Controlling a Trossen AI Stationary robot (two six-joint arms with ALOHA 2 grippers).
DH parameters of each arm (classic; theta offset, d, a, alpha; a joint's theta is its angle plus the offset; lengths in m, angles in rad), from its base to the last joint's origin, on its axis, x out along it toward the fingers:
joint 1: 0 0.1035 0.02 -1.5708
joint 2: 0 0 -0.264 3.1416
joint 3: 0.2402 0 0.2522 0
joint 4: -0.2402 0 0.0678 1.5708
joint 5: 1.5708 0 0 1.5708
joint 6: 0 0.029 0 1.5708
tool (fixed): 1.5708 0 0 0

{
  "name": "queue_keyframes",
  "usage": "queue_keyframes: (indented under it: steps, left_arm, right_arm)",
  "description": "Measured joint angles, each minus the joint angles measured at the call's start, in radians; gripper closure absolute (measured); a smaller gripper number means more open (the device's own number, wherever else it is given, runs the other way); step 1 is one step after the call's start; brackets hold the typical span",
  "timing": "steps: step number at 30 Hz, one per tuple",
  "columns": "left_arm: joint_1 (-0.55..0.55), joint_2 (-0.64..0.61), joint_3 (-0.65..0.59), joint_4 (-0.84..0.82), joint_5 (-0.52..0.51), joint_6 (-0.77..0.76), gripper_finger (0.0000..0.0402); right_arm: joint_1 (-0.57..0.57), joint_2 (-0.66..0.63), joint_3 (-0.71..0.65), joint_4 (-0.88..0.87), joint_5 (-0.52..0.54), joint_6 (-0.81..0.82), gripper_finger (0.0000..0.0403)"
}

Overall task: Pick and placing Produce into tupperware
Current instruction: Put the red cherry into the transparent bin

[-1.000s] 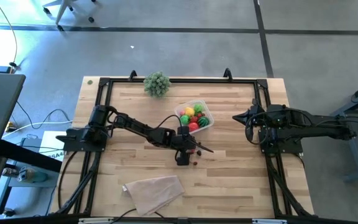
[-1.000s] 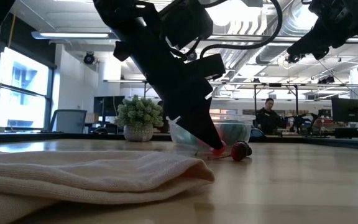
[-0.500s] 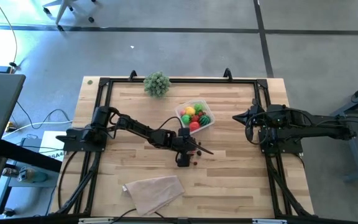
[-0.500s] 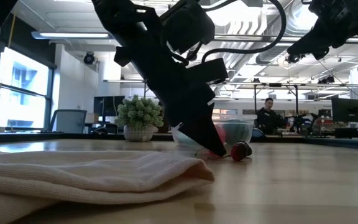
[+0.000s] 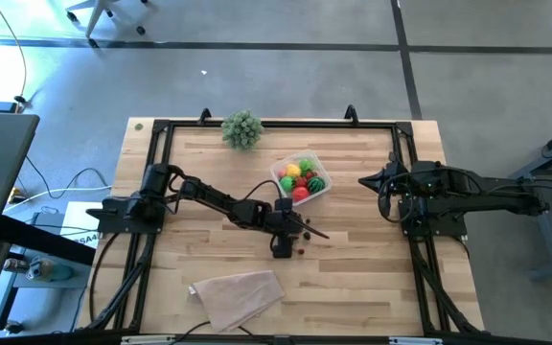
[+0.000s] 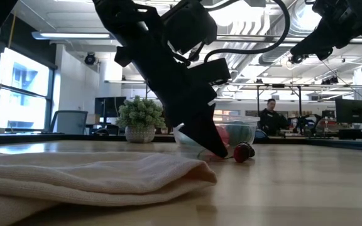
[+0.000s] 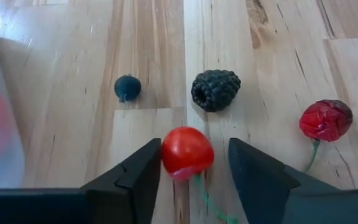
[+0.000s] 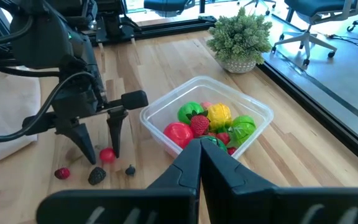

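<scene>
Just beside the clear tupperware (image 5: 301,179), already holding several toy fruits, the left claw (image 7: 190,163) stands spread around a red cherry (image 7: 186,152) on the surface (image 5: 372,278), evidently lined up to pinch it, while the right claw (image 8: 199,163) waits pressed together nearby.

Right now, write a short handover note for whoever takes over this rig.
Left gripper: down at the table, fingers either side of a red cherry, not clamped.
Right gripper: shut, empty, waiting at the table's right side.
Done: tupperware holds several red, yellow and green pieces.
Left: the cherry, blackberry, blueberry and dark-red berry on the wood.
</scene>
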Motion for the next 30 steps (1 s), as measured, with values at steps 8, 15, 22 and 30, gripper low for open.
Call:
queue_keyframes:
  steps: [8,15,22,30]
  left_arm:
    - [0.0,0.0,0.0,-0.002,0.001,0.003,0.0282]
    - [0.001,0.0,0.0,0.0,0.018,0.002,0.0296]
    - [0.001,0.001,0.0,0.0,0.017,-0.019,0.028]
    - [0.001,0.004,0.016,-0.009,0.017,-0.019,0.0302]
  right_arm:
    - [0.0,0.0,0.0,0.0,0.0,0.0,0.0402]
    - [0.0,0.0,0.0,0.0,0.0,0.0,0.0402]
    - [0.0,0.0,0.0,0.0,0.0,0.0,0.0402]
    - [0.0,0.0,0.0,0.0,0.0,0.0,0.0402]
